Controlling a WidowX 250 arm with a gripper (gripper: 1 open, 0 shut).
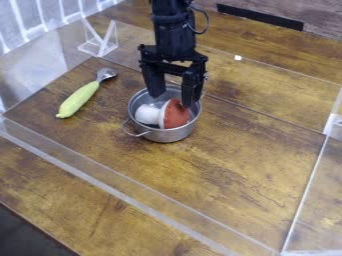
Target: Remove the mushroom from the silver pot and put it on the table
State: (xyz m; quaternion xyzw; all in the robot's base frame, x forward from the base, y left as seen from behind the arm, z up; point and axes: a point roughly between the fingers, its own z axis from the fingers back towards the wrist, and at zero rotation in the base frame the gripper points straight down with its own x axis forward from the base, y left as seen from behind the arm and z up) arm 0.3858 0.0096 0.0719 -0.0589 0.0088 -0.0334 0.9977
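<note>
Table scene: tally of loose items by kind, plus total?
Mushroom: 1, lying in the pot
Silver pot: 1
Scoop with a yellow-green handle: 1, on the table left of the pot
Total: 3
Small metal item at the handle's far tip is the scoop's head, so not counted separately. The open claw is down at the pot.

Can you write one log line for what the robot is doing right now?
pincer: open, lowered into silver pot | mushroom: in pot, not gripped | scoop: on table, left of pot
</note>
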